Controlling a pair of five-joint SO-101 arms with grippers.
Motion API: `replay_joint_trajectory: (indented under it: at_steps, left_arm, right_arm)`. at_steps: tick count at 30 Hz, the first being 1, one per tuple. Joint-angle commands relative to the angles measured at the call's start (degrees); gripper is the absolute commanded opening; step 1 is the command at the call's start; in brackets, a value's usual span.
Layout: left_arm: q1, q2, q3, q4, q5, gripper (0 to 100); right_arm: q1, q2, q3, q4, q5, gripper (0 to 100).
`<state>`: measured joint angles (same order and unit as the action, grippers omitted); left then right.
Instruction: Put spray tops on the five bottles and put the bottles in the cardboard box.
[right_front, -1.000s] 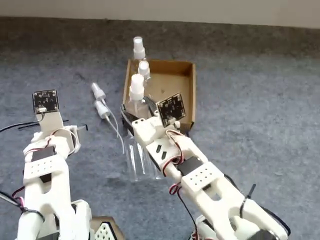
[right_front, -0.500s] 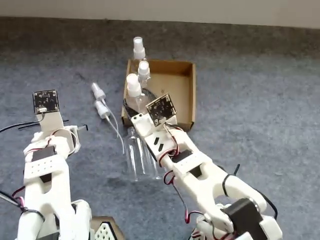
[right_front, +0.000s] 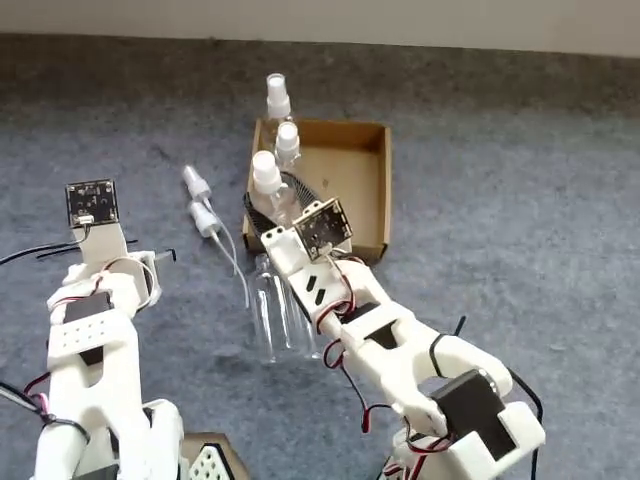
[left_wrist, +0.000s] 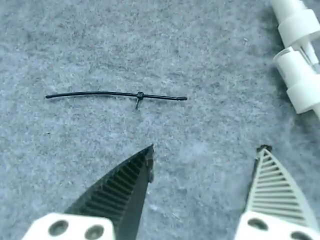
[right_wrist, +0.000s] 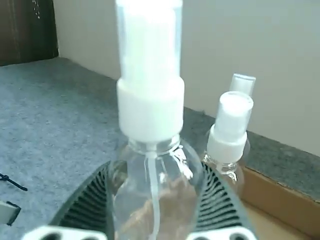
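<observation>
The right pincer is clamped around the body of a clear bottle fitted with a white spray top, holding it upright at the near left corner of the cardboard box. A second capped bottle stands at the box's far left corner, and a third stands just behind it in the box. Two uncapped bottles lie on the grey carpeted desk, near two loose spray tops. The left pincer hangs open over the carpet near a black cable tie.
</observation>
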<state>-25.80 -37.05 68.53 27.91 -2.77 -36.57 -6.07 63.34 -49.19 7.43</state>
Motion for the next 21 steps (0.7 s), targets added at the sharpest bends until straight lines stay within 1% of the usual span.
replay_joint_trajectory:
  at_steps: [1,11,15,19,21]
  left_arm:
    - [0.9,-0.3,-1.2,-1.1,0.3,29]
    - [0.9,-0.3,-1.2,-1.1,0.3,29]
    - [0.9,-0.2,-1.2,-1.1,0.3,29]
    - [0.9,-0.2,-1.2,-1.1,0.3,29]
    - [0.9,-0.2,-1.2,-1.1,0.3,29]
  right_arm:
    - [0.8,-0.4,-3.4,-1.7,0.6,0.4]
    - [1.5,0.1,-6.4,-2.2,0.5,0.4]
    - [1.9,0.1,-6.2,-1.9,-3.4,0.4]
    - [1.9,0.1,-6.5,2.9,-5.8,0.4]
    - [2.2,0.1,-6.5,3.3,-7.1,0.4]
